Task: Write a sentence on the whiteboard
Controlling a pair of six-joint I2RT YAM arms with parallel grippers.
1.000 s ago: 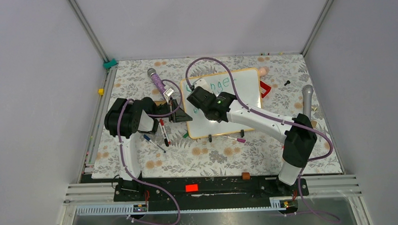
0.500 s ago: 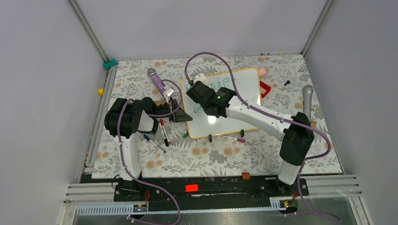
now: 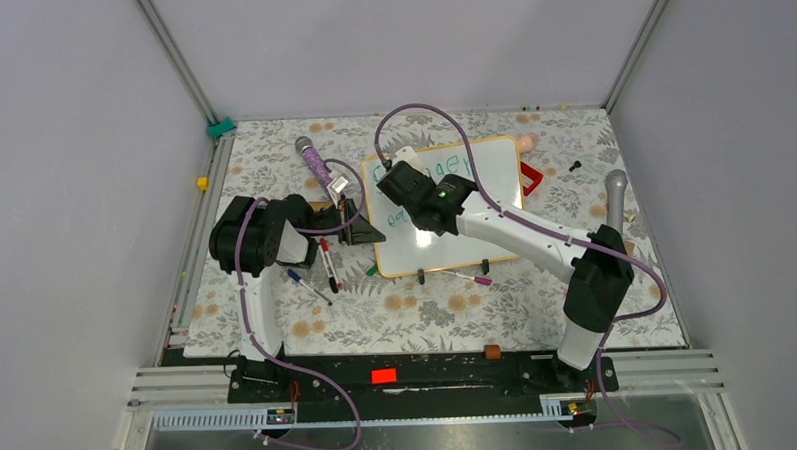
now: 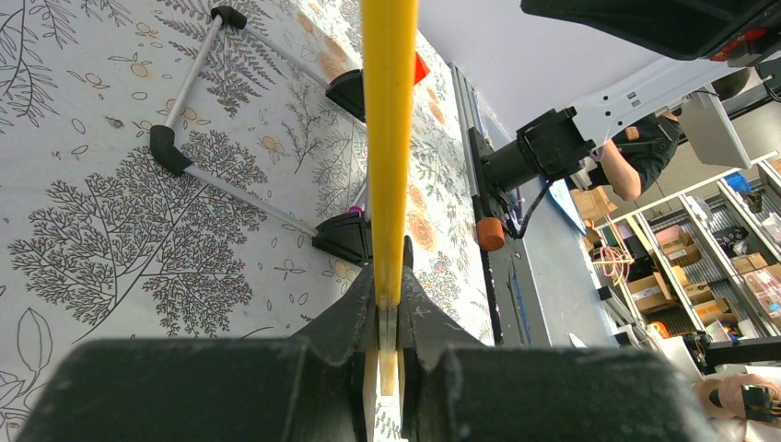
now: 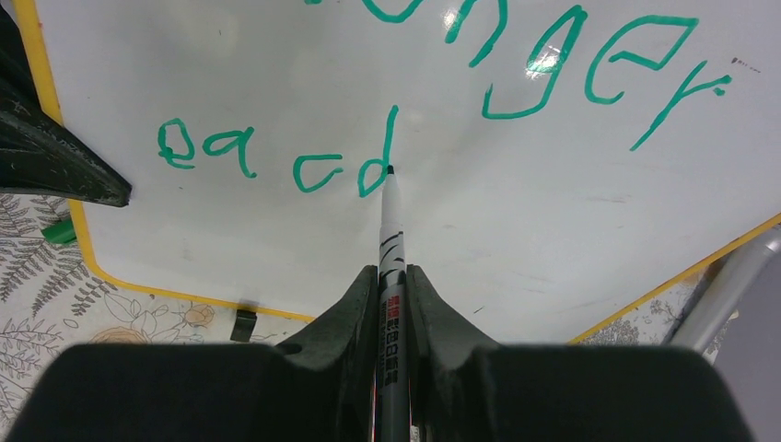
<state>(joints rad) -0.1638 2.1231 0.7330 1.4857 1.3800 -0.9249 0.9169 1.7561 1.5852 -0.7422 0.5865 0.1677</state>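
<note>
Seen from above, the whiteboard (image 3: 484, 212) sits at the far middle of the table (image 3: 427, 309), with the left gripper (image 3: 358, 229) at its left edge and the right gripper (image 3: 403, 177) over its left part. The left wrist view shows narrow jaws pinching the whiteboard's yellow frame. In the right wrist view, the jaws clamp a marker (image 5: 390, 230) whose tip touches the second line of the sentence (image 5: 373, 180).

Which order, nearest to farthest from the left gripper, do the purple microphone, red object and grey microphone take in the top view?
1. Purple microphone, left, just beyond the left gripper.
2. Red object, at the right edge of the whiteboard.
3. Grey microphone, far right.
</note>
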